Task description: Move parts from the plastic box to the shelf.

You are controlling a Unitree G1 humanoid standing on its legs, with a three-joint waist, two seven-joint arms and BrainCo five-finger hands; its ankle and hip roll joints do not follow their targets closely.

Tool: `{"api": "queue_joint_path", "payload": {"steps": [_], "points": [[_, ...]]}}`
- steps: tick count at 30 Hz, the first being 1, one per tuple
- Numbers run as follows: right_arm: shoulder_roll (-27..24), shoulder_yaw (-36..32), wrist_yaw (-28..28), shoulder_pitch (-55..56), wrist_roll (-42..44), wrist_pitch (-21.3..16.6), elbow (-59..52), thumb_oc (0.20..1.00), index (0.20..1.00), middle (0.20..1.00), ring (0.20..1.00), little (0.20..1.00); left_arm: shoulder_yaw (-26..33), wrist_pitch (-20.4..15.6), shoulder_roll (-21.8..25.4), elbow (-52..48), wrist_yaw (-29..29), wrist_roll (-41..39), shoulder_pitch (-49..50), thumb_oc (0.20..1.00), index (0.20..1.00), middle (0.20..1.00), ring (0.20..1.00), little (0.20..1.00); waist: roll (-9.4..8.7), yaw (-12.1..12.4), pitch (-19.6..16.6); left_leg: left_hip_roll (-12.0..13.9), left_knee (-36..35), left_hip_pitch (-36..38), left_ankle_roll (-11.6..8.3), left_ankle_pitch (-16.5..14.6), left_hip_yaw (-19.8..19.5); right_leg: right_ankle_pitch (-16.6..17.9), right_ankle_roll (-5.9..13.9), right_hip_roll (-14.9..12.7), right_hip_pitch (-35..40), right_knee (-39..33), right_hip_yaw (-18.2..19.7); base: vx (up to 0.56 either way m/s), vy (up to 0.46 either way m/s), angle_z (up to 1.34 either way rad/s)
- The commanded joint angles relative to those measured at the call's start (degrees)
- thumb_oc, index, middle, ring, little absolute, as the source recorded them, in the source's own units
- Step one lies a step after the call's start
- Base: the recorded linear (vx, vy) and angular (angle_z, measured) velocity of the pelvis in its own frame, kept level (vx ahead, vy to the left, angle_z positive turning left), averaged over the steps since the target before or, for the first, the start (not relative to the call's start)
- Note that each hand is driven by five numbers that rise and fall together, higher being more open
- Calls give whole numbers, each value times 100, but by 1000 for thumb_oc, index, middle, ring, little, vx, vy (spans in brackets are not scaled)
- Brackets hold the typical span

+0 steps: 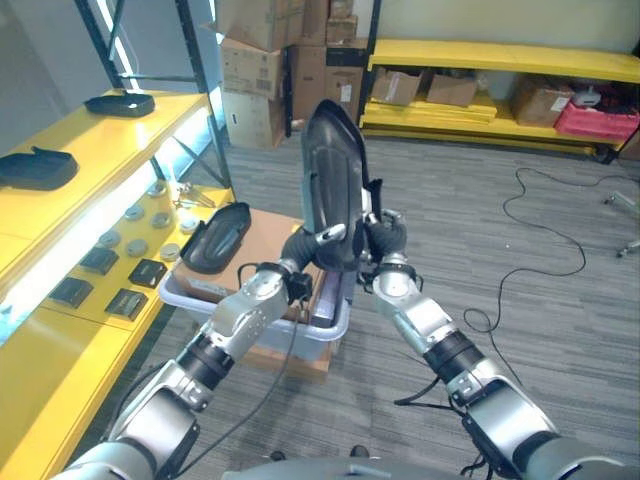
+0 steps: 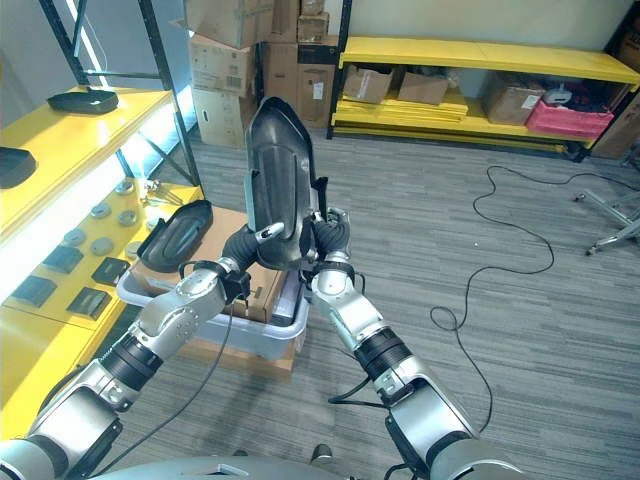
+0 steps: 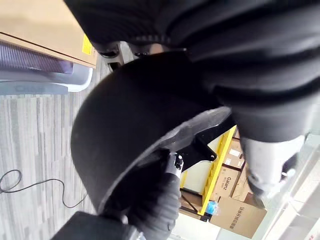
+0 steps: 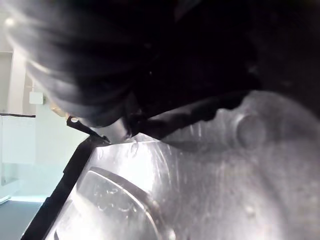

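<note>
the right robot hand grips one long black part (image 1: 330,180), held upright above the plastic box (image 1: 330,325): the left robot hand (image 1: 312,243) is still closing at its lower edge and the right robot hand (image 1: 383,238) clamps its other side. another black part (image 1: 217,237) lies on the cardboard in the box, beside the yellow shelf (image 1: 110,150). no writing is readable.

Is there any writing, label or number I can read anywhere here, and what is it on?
Stacked cardboard boxes: print, too small to read.
Cardboard box beside a yellow rack: print, too blurred to trust.
Yellow sticker: blurred.
Black part: no writing visible.
</note>
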Motion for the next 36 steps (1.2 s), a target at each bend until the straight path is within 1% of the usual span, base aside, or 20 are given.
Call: {"api": "queue_joint_path", "payload": {"steps": [1, 8, 11, 12, 13, 18, 21, 22, 23, 25, 26, 27, 28, 29, 31, 32, 33, 34, 35, 36], "points": [[464, 326, 229, -558, -351, -488, -479, 200, 200, 200, 200, 200, -518, -502, -429, 279, -166, 354, -706, 200, 200, 200, 200, 200, -208, 115, -271, 314, 268, -208, -171, -291, 39, -438, 653, -477, 9, 195, 139, 0, 0, 0], [444, 352, 179, -571, -373, -455, -455, 200, 200, 200, 200, 200, -550, -547, -359, 248, -159, 643, -748, 200, 200, 200, 200, 200, -209, 120, -271, 318, 256, -190, -182, -283, 33, -442, 652, -471, 25, 188, 144, 0, 0, 0], [441, 361, 168, -583, -340, -437, -455, 200, 200, 200, 200, 200, -566, -621, -327, 259, -154, 617, -768, 200, 200, 200, 200, 200, -208, 121, -266, 317, 246, -177, -185, -279, 24, -440, 651, -470, 33, 185, 146, 0, 0, 0], [445, 362, 154, -587, -327, -405, -478, 711, 711, 711, 711, 711, -568, -649, -327, 243, -115, 616, -779, 200, 200, 200, 200, 200, -210, 120, -264, 318, 243, -175, -187, -278, 26, -441, 651, -468, 36, 180, 148, 0, 0, 0], [445, 362, 134, -584, -285, -382, -489, 1000, 1000, 1000, 1000, 1000, -565, -651, -327, 239, -109, 616, -783, 200, 200, 200, 200, 200, -211, 118, -264, 317, 240, -168, -185, -282, 31, -441, 651, -468, 39, 180, 150, 0, 0, 0], [468, 337, 79, -561, -124, -280, -411, 1000, 1000, 1000, 1000, 1000, -572, -757, -314, 219, -92, 664, -790, 200, 200, 200, 200, 200, -212, 115, -268, 321, 209, -146, -190, -272, 28, -435, 655, -466, 45, 170, 153, 0, 0, 0], [412, 265, -18, -566, 8, -161, -389, 1000, 1000, 1000, 1000, 1000, -538, -933, -265, 137, 48, 572, -830, 200, 200, 200, 200, 200, -211, 111, -261, 322, 196, -142, -195, -257, 18, -422, 664, -471, 36, 185, 147, 0, 0, 0], [405, 257, -11, -563, 14, -158, -384, 1000, 1000, 1000, 1000, 1000, -531, -951, -259, 129, 54, 572, -829, 200, 200, 200, 200, 200, -210, 111, -260, 322, 197, -142, -195, -257, 17, -422, 664, -472, 37, 186, 146, 0, 0, 0], [353, 207, -25, -538, 19, -146, -349, 1000, 1000, 1000, 1000, 1000, -467, -1097, -225, 69, 137, 548, -814, 200, 200, 200, 200, 200, -210, 117, -257, 320, 197, -145, -198, -251, 11, -416, 659, -472, 39, 184, 138, 0, 0, 0], [249, 116, 4, -461, -2, -132, -357, 1000, 1000, 1000, 1000, 1000, -363, -1235, -164, -18, 280, 501, -773, 200, 200, 200, 200, 200, -210, 112, -253, 321, 186, -144, -200, -242, -1, -412, 655, -469, 39, 182, 144, 0, 0, 0], [249, 116, 4, -461, -2, -132, -357, 1000, 1000, 1000, 1000, 1000, -363, -1235, -164, -18, 280, 501, -773, 200, 200, 200, 200, 200, -210, 112, -253, 321, 186, -144, -200, -242, -1, -412, 655, -469, 39, 182, 144, 0, 0, 0], [-162, -246, 107, -8, -37, -254, -527, 1000, 1000, 1000, 1000, 1000, 69, -1414, 190, -387, 390, 537, -540, 200, 200, 200, 200, 200, -205, 89, -269, 331, 174, -150, -204, -235, 12, -404, 665, -470, 27, 178, 155, 0, 0, 0], [-413, -536, 129, 314, -37, -437, -642, 1000, 1000, 1000, 1000, 1000, 347, -1456, 434, -589, 356, 598, -365, 200, 200, 200, 200, 200, -206, 75, -268, 335, 179, -169, -195, -235, 20, -403, 664, -471, 8, 184, 167, 0, 0, 0], [-752, -1068, 191, 812, -7, -781, -810, 1000, 1000, 1000, 1000, 1000, 758, -1452, 776, -892, 315, 671, -65, 200, 200, 200, 200, 200, -207, 52, -252, 345, 194, -196, -182, -239, 31, -407, 670, -476, -23, 207, 172, -30, 7, -1], [-1011, -1676, 231, 1297, -82, -1155, -1021, 1000, 1000, 1000, 1000, 1000, 1190, -1507, 1071, -1088, 235, 768, 270, 200, 200, 200, 200, 200, -210, 19, -246, 356, 208, -218, -176, -249, 48, -423, 670, -474, -50, 228, 173, -16, -1, 0], [-1129, -1942, 237, 1465, -96, -1271, -1142, 1000, 1000, 1000, 1000, 1000, 1374, -1555, 1188, -1125, 236, 768, 413, 200, 200, 200, 200, 200, -212, 8, -236, 359, 219, -232, -172, -251, 55, -427, 667, -473, -59, 235, 170, 0, 0, 0], [-1297, -2389, 295, 1731, -39, -1401, -1352, 1000, 1000, 1000, 1000, 1000, 1717, -1618, 1338, -1168, 255, 743, 644, 200, 200, 200, 200, 200, -216, -19, -218, 362, 221, -239, -170, -255, 62, -439, 667, -471, -71, 244, 166, -27, -6, -7], [-1385, -2683, 418, 1907, 21, -1450, -1465, 1000, 1000, 1000, 1000, 1000, 1963, -1690, 1406, -1160, 220, 708, 801, 200, 200, 200, 200, 200, -220, -39, -209, 365, 213, -236, -172, -258, 70, -446, 665, -467, -70, 236, 163, -22, -4, -9], [-1428, -2871, 509, 2026, 67, -1441, -1546, 1000, 1000, 1000, 1000, 1000, 2126, -1742, 1436, -1165, 209, 709, 910, 200, 200, 200, 200, 200, -221, -48, -206, 366, 206, -231, -174, -257, 73, -449, 663, -463, -65, 229, 162, -24, -3, -9], [-1465, -3319, 557, 2268, 71, -1385, -1719, 1000, 1000, 1000, 1000, 1000, 2644, -1854, 1488, -1269, 293, 932, 1243, 200, 200, 200, 200, 200, -224, -59, -192, 372, 204, -241, -185, -251, 74, -453, 653, -454, -67, 216, 154, -29, -1, -7]]}}
